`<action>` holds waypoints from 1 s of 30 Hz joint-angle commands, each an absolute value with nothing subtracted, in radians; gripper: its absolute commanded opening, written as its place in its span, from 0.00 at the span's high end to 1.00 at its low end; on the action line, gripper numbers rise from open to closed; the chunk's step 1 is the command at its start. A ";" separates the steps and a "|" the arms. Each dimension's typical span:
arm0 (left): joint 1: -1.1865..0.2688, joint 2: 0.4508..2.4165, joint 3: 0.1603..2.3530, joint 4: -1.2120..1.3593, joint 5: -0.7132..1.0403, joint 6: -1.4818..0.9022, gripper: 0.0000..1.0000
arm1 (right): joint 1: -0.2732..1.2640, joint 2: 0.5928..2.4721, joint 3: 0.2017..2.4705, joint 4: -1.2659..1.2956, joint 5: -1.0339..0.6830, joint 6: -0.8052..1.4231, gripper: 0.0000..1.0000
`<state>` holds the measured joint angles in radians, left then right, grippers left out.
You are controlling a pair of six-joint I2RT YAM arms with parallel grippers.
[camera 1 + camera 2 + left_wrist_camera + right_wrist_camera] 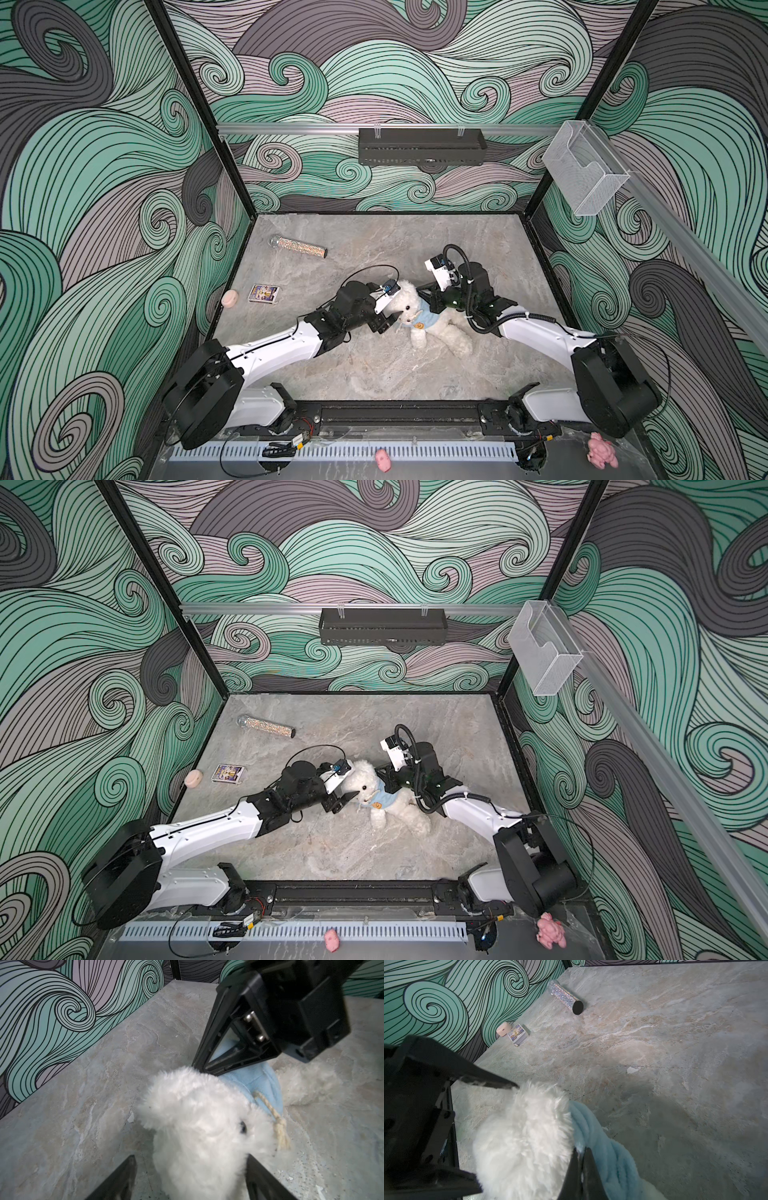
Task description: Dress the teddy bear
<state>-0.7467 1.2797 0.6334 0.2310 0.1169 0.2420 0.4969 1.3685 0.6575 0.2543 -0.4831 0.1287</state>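
Centre frame on the bench point(374, 374), the teddy bear point(409, 303) lies, blue shirt point(422, 319) bunched round its neck; the left tool point(191, 1159) stands wide astride the head, the right tool point(581, 1152) pinches the shirt. Next, likely: draw it down.

We see the teddy bear point(440, 332) in fluffy white with dark eyes, wearing a pale blue shirt point(422, 313) with an orange smiley patch. The table point(374, 249) is grey marbled stone, and the walls point(104, 166) carry teal, mint and grey swirling waves lined in black. The tube point(299, 246) glitters silver; both plush toys point(600, 453) are pink.
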 commanded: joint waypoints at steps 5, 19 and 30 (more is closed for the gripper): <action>-0.679 1.327 0.744 0.109 0.309 0.222 0.17 | 0.516 1.333 0.649 0.304 -0.512 0.061 1.00; -0.678 1.483 0.896 -0.013 0.515 0.249 0.93 | 0.529 1.371 0.738 0.129 -0.268 0.108 1.00; -0.636 1.266 0.797 0.032 0.214 -0.487 1.00 | 0.464 1.239 0.801 -0.083 -0.096 0.111 0.53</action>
